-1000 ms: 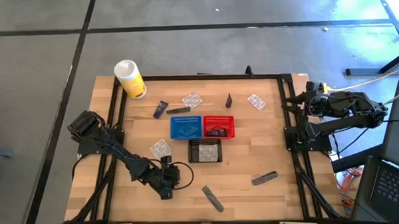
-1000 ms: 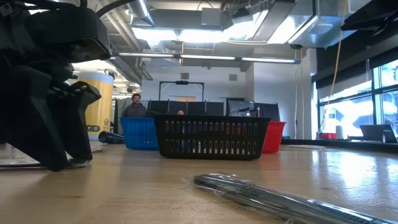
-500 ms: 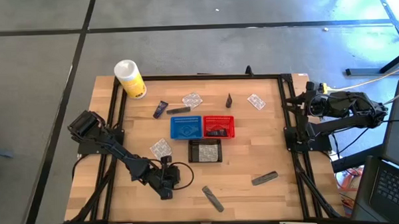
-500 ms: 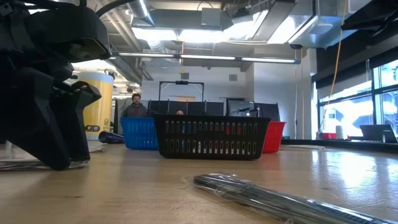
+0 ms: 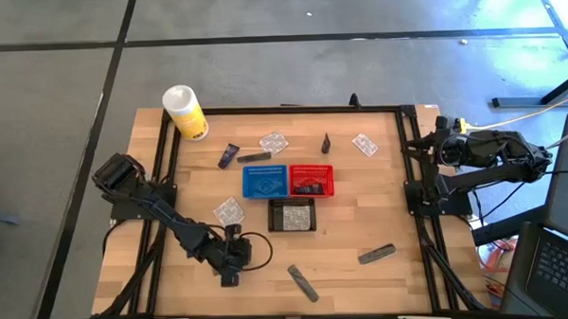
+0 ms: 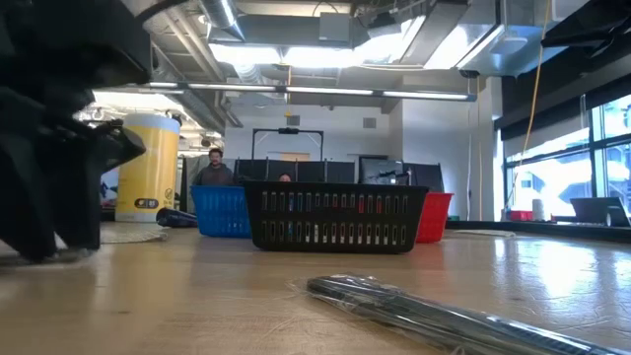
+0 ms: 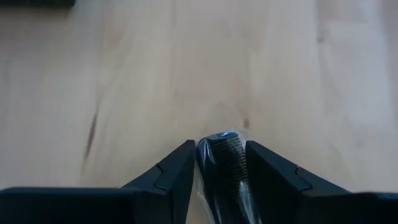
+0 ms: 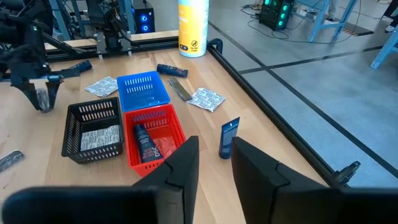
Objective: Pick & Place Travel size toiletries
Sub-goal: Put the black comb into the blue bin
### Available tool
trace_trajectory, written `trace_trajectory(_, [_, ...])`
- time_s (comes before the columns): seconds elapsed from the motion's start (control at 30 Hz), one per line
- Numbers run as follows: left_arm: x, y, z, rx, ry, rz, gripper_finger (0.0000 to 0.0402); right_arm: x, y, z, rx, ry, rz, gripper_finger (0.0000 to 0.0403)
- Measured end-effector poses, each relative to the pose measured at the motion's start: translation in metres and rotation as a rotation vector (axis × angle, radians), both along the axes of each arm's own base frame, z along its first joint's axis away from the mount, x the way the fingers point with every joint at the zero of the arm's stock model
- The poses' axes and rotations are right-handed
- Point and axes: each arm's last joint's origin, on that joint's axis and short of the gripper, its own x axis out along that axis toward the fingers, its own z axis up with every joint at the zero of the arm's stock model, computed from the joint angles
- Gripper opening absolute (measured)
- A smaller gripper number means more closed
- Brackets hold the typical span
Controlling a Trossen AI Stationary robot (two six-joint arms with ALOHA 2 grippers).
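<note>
Near front edge, left pincer [image 7: 221,163] grips wrapped comb [image 7: 225,168]

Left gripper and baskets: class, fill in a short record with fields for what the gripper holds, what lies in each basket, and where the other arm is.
left gripper: closed on a wrapped dark comb, over the table's near-left part
blue basket: looks empty
red basket: one dark tube
black basket: a clear packet
right gripper: waiting off the table's right edge, fingers apart, holding nothing
</note>
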Motion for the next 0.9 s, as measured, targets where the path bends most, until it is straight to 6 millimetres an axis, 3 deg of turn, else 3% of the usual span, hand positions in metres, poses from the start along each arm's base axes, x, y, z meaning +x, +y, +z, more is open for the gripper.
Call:
trace_trajectory(0.4, [0.002, 0.009, 0.014, 0.042, -0.045, 0.005, 0.0138, 0.0, 0.0, 0.0, 0.0, 0.0, 0.0, 0.0087])
trace_trajectory(0.9, [0.013, 0.03, 0.013, 0.065, -0.008, 0.004, 0.0129, 0.0, 0.0, 0.0, 0.0, 0.0, 0.0, 0.0122])
